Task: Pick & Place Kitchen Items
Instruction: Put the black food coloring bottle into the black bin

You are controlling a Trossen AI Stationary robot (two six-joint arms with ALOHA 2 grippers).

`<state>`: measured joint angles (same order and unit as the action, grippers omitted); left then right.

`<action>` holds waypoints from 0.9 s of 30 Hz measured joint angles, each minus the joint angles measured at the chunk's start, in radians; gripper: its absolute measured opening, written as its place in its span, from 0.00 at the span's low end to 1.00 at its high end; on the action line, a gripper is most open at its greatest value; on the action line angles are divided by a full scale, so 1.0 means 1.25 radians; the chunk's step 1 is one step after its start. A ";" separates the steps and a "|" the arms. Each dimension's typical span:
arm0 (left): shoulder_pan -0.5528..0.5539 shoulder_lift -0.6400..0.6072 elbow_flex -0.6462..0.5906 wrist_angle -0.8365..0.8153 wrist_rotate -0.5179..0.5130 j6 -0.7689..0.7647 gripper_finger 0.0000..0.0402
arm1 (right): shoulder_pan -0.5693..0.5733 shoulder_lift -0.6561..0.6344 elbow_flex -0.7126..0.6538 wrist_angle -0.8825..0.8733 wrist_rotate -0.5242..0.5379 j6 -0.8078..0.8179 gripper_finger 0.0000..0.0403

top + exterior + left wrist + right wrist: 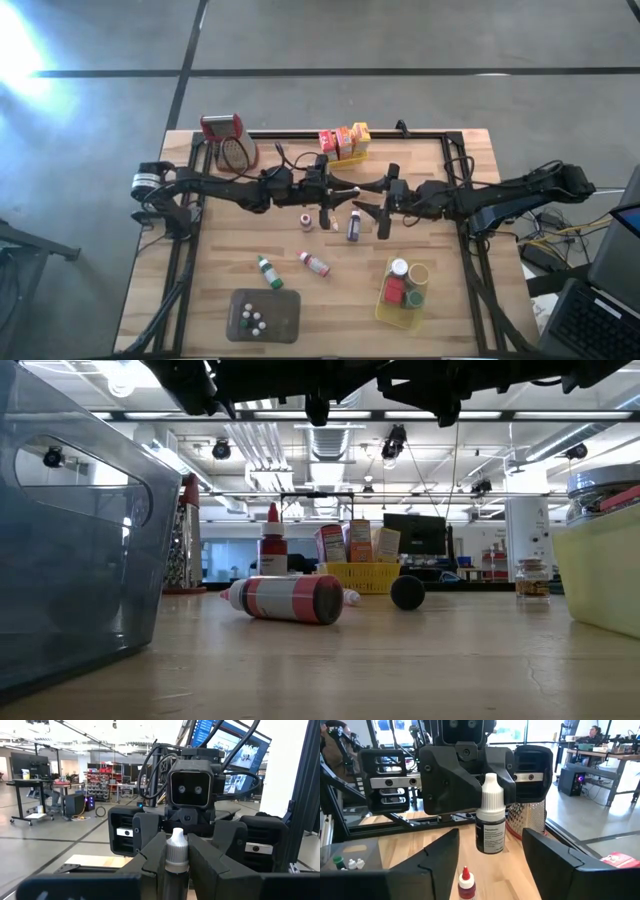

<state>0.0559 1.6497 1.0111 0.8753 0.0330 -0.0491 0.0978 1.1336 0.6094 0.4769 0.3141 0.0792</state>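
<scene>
A small dark dropper bottle [491, 827] with a white cap stands upright in the air over the middle of the table, with my left gripper [176, 857] shut on it. My right gripper [490, 862] faces it from the table's right. It is open, with one finger on either side of the bottle and neither touching it. On the table below lie a red-and-white bottle [314, 263] on its side, a green-capped bottle [267, 270] and a purple bottle [354, 228]. My left gripper pinches the bottle's top, at the collar of the cap [176, 862], between its two fingers. The fingers [455, 785] come level from the table's left. The bottle stays upright with its cap up. Its labelled body [491, 832] hangs below the fingers, clear of the table.
A grey tray [285, 312] with small bottles sits at the near edge. A yellow basket [385, 310] holds jars at the near right. Another yellow basket [352, 155] with boxes and a metal grater [228, 140] stand at the far edge.
</scene>
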 joint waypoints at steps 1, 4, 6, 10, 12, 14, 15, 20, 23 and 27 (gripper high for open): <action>0.000 0.000 0.000 0.000 0.000 0.002 0.17 | 0.000 0.000 0.000 0.000 0.000 0.000 0.51; 0.000 0.000 0.000 0.000 0.002 0.003 0.17 | 0.000 0.000 0.000 0.001 0.000 0.000 0.48; 0.000 0.000 0.000 0.000 0.002 0.003 0.17 | 0.000 0.000 0.000 0.001 0.000 0.000 0.46; 0.000 0.000 0.000 0.000 0.002 0.009 0.17 | 0.000 0.000 -0.001 0.001 0.000 -0.003 0.42; 0.000 0.000 0.000 0.000 0.002 0.009 0.17 | 0.000 0.000 -0.001 0.001 0.000 -0.003 0.40; 0.000 0.000 0.000 0.001 0.002 0.009 0.17 | 0.000 0.000 -0.001 0.001 0.000 -0.004 0.38; 0.000 0.000 0.000 0.001 0.002 0.009 0.17 | 0.000 0.000 -0.001 0.001 0.000 -0.005 0.37; 0.000 0.000 0.000 0.002 0.002 0.009 0.17 | -0.001 0.000 -0.001 0.001 0.000 -0.010 0.31; 0.000 0.000 0.000 0.002 0.003 0.009 0.17 | -0.001 0.000 -0.001 0.001 0.000 -0.019 0.28; 0.001 0.000 0.000 0.002 0.003 0.009 0.17 | -0.001 0.000 -0.001 0.001 0.000 -0.025 0.23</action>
<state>0.0566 1.6497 1.0107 0.8780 0.0366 -0.0372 0.0971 1.1336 0.6083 0.4776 0.3141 0.0484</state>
